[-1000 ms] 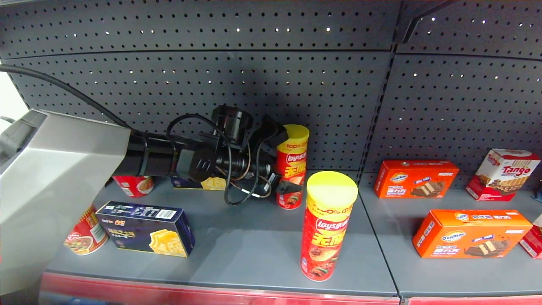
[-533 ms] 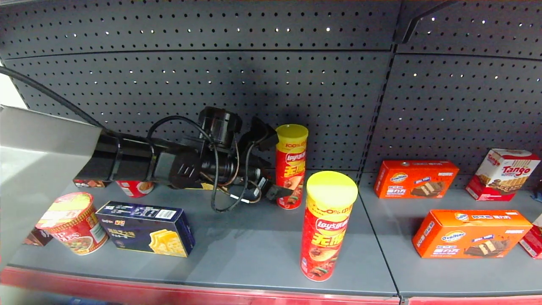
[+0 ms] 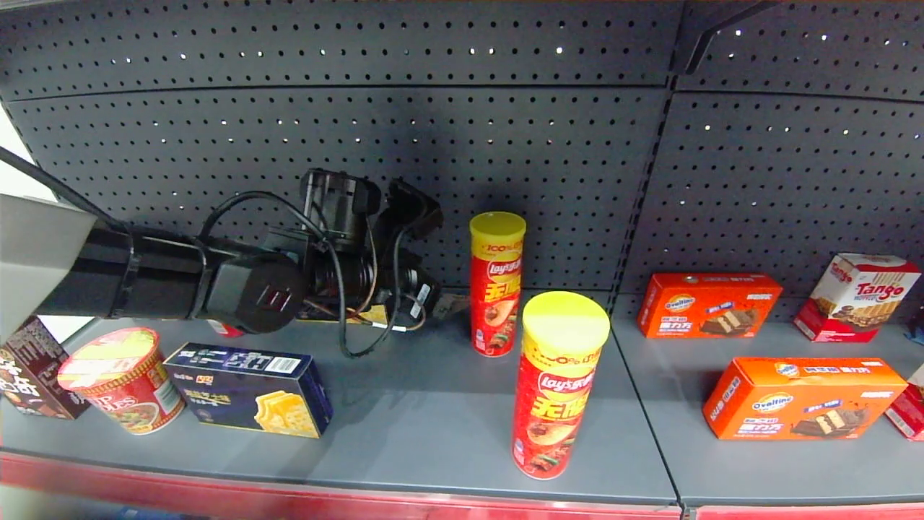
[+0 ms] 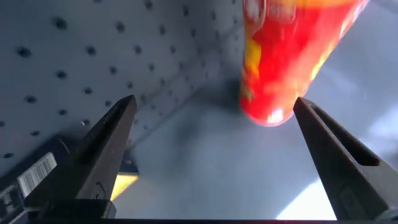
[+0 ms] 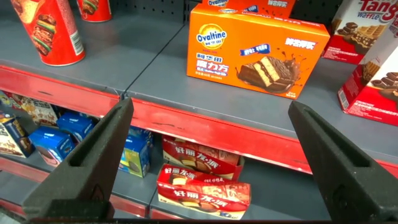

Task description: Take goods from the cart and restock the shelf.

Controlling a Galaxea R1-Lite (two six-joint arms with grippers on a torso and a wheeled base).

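Note:
Two red chips cans with yellow lids stand upright on the grey shelf (image 3: 433, 426). The rear can (image 3: 497, 292) is near the pegboard, and the front can (image 3: 559, 383) is nearer the shelf's edge. My left gripper (image 3: 440, 260) is open and empty, a little to the left of the rear can and apart from it. In the left wrist view that can (image 4: 292, 62) stands beyond the open left gripper (image 4: 214, 102). My right gripper (image 5: 211, 106) is open and empty, hanging in front of the shelf's red edge (image 5: 236, 127), below an orange box (image 5: 258, 50).
A blue cracker box (image 3: 249, 390), a noodle cup (image 3: 123, 379) and a dark box (image 3: 32, 368) sit at the shelf's left. Two orange boxes (image 3: 707, 303) (image 3: 801, 397) and a wafer box (image 3: 859, 296) lie to the right. More packs (image 5: 202, 186) fill the lower shelf.
My left arm has drawn back to the left, taking its fingers from around the rear can. That can stays upright in its place.

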